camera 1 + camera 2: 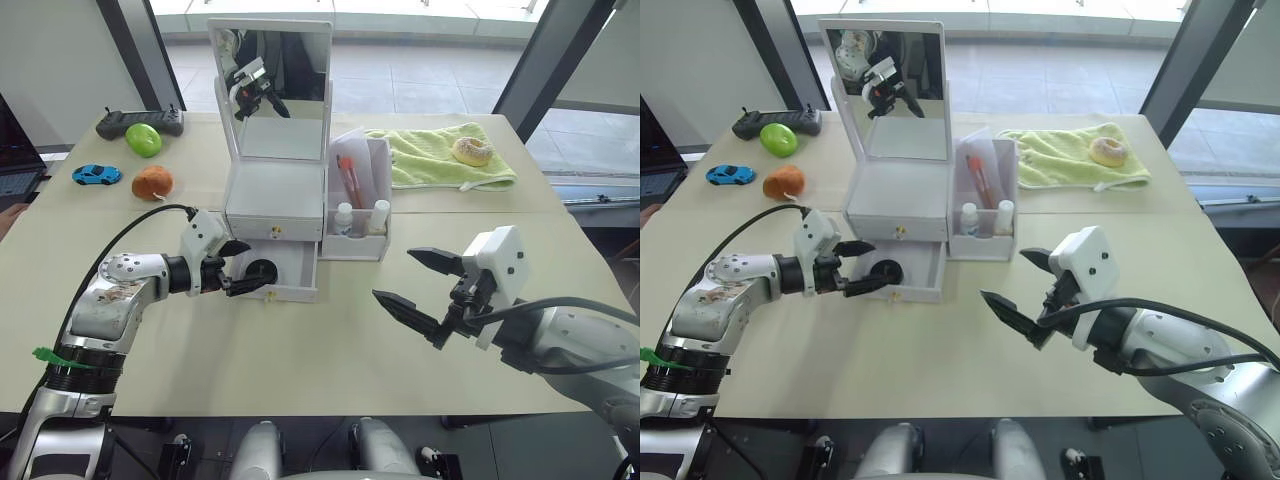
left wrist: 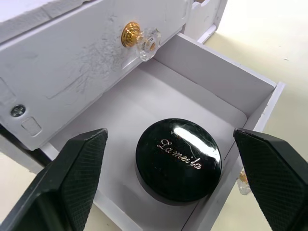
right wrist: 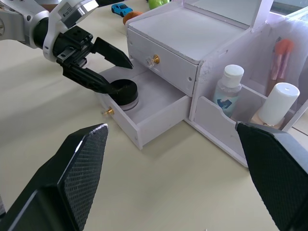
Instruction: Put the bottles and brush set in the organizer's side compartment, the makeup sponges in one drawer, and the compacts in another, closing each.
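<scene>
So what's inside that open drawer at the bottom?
The open lower drawer holds one round black compact with its lid shut, lying flat on the drawer floor. What is inside the compact is covered. The back of the drawer, under the shut upper drawer, is hidden.

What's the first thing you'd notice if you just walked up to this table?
The white organizer with its tall mirror, mid-table, its bottom drawer pulled open with a shiny black compact inside. The left gripper is open right over that compact, and the right gripper hovers open over bare table nearby. Two bottles stand in the side compartment.
</scene>
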Controlling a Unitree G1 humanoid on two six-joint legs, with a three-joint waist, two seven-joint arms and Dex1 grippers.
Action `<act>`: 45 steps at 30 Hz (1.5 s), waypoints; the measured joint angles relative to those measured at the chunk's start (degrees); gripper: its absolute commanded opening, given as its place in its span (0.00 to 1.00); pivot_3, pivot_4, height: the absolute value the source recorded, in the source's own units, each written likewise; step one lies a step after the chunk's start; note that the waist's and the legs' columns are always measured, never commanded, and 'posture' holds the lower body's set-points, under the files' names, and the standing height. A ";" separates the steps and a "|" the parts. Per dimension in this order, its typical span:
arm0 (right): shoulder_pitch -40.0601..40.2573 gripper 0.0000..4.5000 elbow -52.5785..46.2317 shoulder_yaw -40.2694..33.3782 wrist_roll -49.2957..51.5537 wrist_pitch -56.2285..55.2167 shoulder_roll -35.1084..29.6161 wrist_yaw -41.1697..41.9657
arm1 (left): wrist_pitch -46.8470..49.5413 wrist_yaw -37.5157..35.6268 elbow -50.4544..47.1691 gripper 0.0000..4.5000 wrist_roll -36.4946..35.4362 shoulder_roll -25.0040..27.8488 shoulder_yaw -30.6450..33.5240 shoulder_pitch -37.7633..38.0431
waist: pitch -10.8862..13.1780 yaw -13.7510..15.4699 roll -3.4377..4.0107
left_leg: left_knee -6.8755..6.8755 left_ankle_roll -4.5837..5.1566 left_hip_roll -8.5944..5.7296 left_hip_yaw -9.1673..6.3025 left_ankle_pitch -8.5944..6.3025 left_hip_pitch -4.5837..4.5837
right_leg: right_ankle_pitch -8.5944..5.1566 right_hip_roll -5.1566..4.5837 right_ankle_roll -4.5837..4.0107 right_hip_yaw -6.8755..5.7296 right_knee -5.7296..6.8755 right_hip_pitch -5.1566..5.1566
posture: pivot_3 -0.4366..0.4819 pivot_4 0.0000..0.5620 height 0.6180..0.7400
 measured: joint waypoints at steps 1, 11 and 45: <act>0.00 1.00 0.01 0.00 0.00 -0.01 0.00 0.03 | 0.63 0.03 -0.15 1.00 -0.39 0.01 0.52 0.00 | 0.00 0.00 0.00 | 0.00 0.00 0.00 0.00 0.00 0.00 | 0.00 0.00 0.00 0.00 0.00 0.00 | 0.48 0.27 1.00; 14.16 1.00 0.95 -15.37 0.27 -0.97 -1.05 6.02 | 1.40 -7.54 5.81 1.00 -5.90 10.06 10.76 2.51 | -0.01 0.00 0.00 | -0.04 0.00 0.02 0.00 0.00 0.06 | -0.16 0.02 0.25 -0.02 0.01 0.02 | 0.48 0.27 1.00; 37.61 1.00 27.70 -46.32 -11.40 -16.72 9.23 33.68 | -34.67 7.81 64.71 1.00 2.73 23.35 30.20 8.65 | -0.20 0.12 -0.26 | -0.37 -0.04 0.14 0.46 -0.03 0.35 | -0.34 -0.23 0.02 -0.11 0.19 -0.02 | 0.48 0.27 1.00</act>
